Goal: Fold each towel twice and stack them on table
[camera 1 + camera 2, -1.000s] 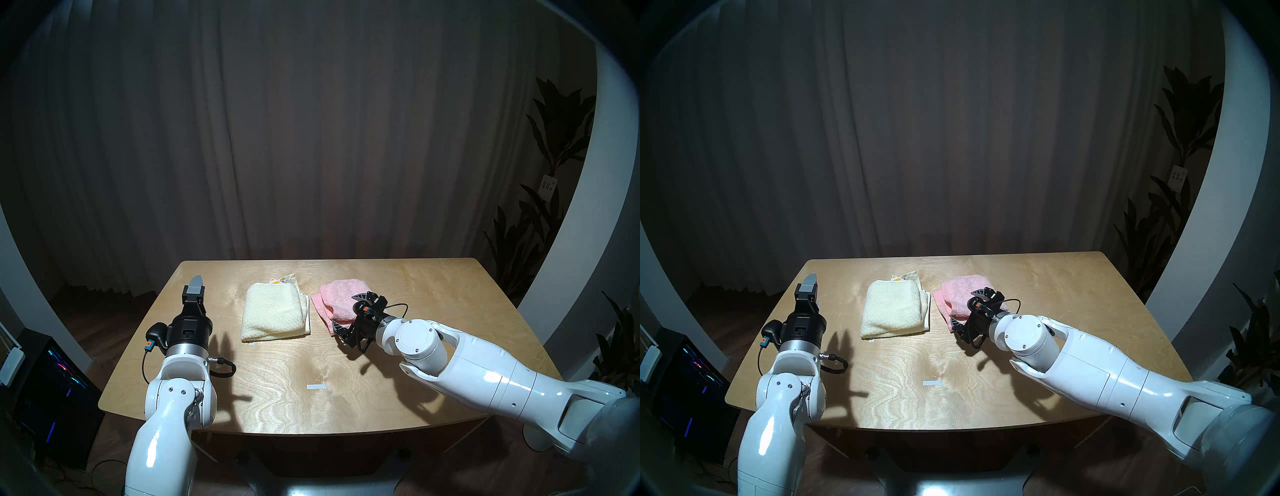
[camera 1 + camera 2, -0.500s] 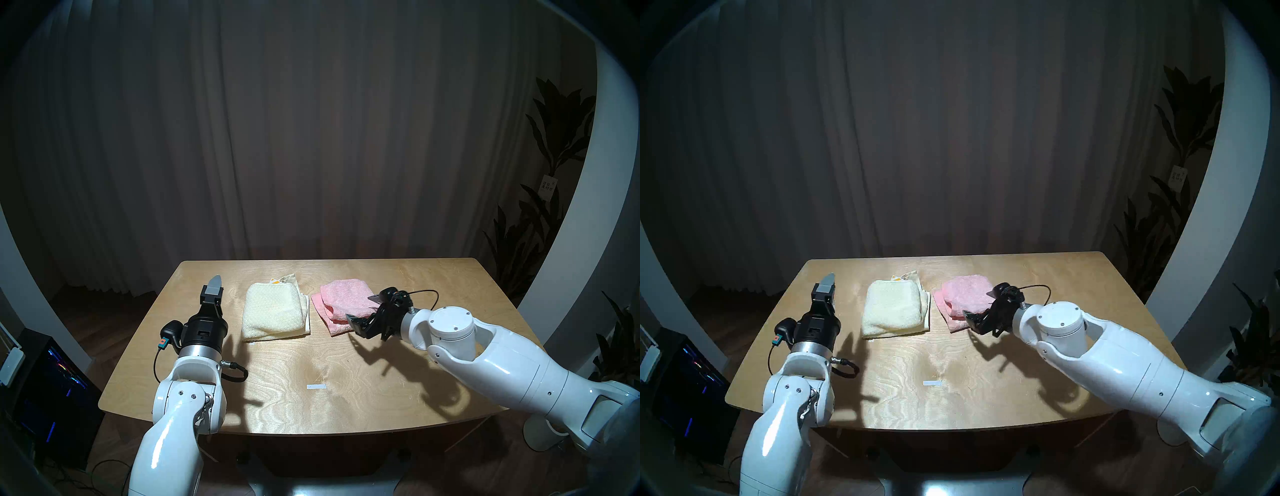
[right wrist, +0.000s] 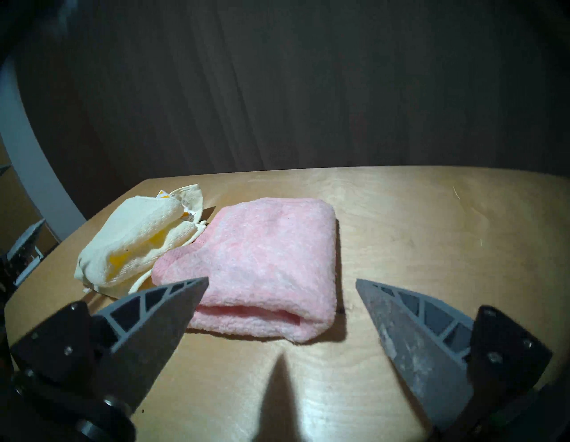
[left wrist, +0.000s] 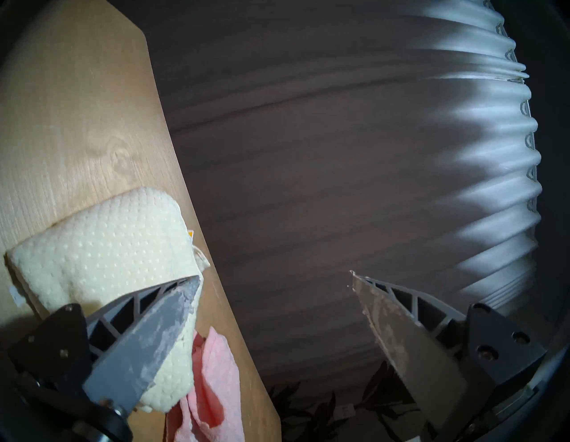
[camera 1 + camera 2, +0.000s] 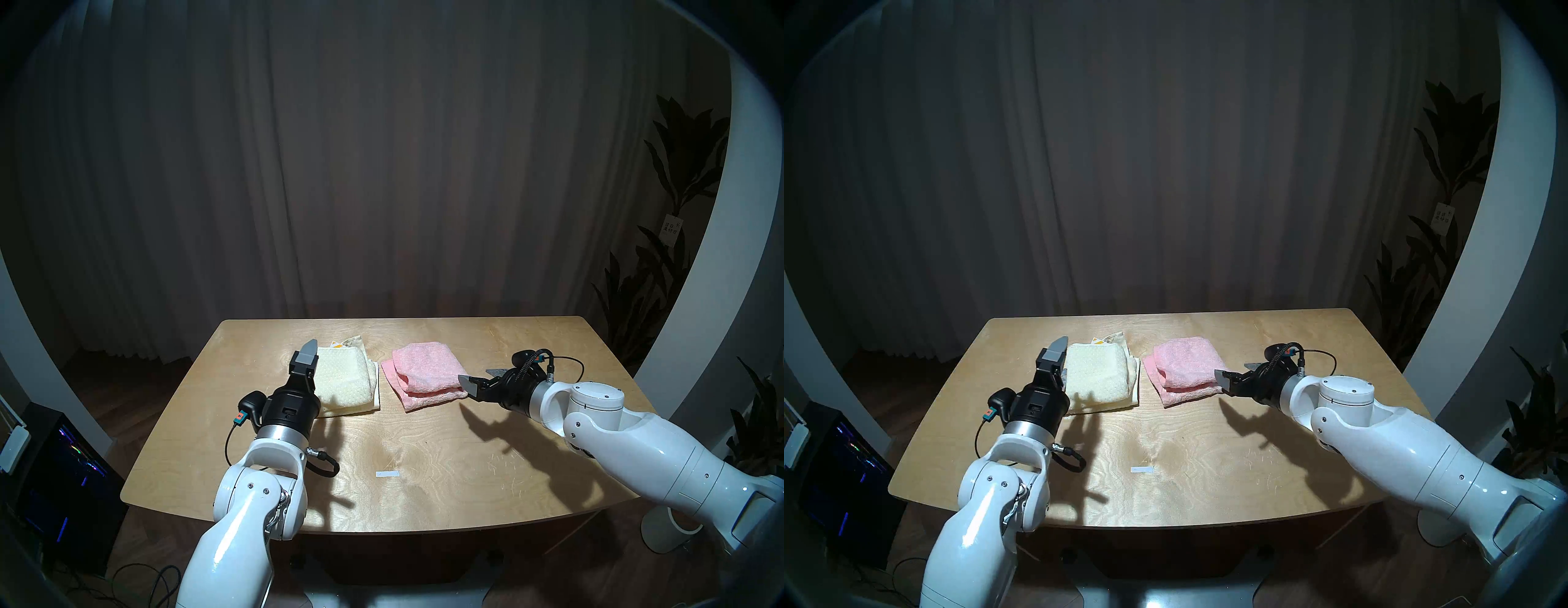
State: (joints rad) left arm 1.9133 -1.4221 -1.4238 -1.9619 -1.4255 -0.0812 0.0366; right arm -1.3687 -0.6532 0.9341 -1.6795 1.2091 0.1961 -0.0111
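Note:
Two folded towels lie side by side on the far half of the table (image 5: 424, 492). The cream-yellow dotted towel (image 5: 348, 378) (image 5: 1100, 378) (image 4: 108, 247) (image 3: 135, 237) is on the left and the pink towel (image 5: 424, 373) (image 5: 1185, 365) (image 3: 271, 256) (image 4: 212, 385) on the right. My left gripper (image 5: 306, 354) (image 4: 274, 275) hovers open over the cream towel's left edge and holds nothing. Just off the pink towel's right side, low over the wood, my right gripper (image 5: 477, 378) (image 5: 1233, 370) (image 3: 280, 280) stands open and empty, pointing at the towel.
A small white tape strip (image 5: 387, 474) sits on the near middle of the table. A dark curtain hangs behind the far edge. Potted plants (image 5: 645, 297) stand at the right. A lit computer tower (image 5: 63, 479) is on the floor at the left.
My left arm has swung right, from the table's left side to the cream towel's left edge. My right gripper has drawn back rightward off the pink towel and turned level.

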